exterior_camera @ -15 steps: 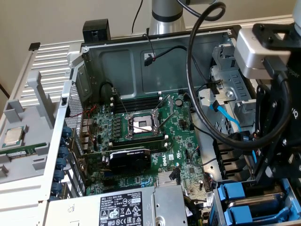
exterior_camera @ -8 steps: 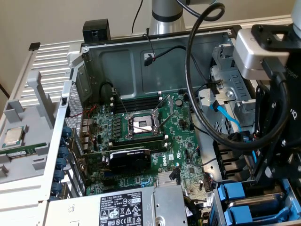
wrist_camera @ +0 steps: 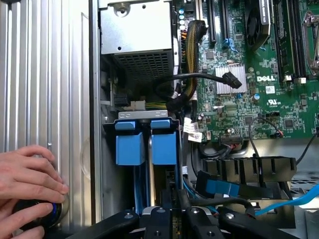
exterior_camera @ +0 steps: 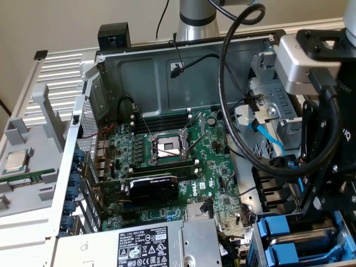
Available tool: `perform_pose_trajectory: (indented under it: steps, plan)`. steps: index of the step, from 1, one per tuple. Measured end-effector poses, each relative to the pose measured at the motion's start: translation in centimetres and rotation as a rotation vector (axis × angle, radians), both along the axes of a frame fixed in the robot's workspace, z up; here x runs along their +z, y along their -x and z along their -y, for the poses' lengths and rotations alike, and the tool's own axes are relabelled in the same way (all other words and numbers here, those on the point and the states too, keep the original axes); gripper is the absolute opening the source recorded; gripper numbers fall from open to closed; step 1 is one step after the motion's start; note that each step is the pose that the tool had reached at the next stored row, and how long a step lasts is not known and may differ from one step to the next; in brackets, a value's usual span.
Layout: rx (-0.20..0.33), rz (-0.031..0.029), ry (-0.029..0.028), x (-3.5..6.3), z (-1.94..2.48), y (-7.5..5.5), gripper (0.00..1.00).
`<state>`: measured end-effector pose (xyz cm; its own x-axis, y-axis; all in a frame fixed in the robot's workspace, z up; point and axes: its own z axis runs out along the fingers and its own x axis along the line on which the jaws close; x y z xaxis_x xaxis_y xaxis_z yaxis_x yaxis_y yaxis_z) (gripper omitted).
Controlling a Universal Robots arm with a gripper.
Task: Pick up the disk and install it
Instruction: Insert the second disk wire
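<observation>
In the drive cage at the open computer case's (exterior_camera: pixel 167 72) front corner, the disk (wrist_camera: pixel 162 199) stands on edge between the gripper's (wrist_camera: pixel 172 211) nearly closed jaws, clamped, its long axis pointing down the bay beside the neighbouring blue carrier (wrist_camera: pixel 130 148).

Computer-repair workbench, shown by an opened grey metal desktop case (exterior_camera: pixel 167 72), green Dell motherboard (exterior_camera: pixel 183 161) exposed, loose silver processor chip (exterior_camera: pixel 16 160) laid beside.

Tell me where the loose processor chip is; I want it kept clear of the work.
In the exterior view the processor chip lies at the far left, on the grey tray outside the computer case, just above a green memory stick.
</observation>
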<state>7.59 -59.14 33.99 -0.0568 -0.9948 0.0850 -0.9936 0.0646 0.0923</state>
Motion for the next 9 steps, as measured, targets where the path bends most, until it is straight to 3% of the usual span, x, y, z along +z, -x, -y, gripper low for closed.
perform_pose_trajectory:
  steps: [9]
  plan:
    - [-0.001, 0.0022, 0.0001, -0.17, -0.05, 0.03, 0.17]
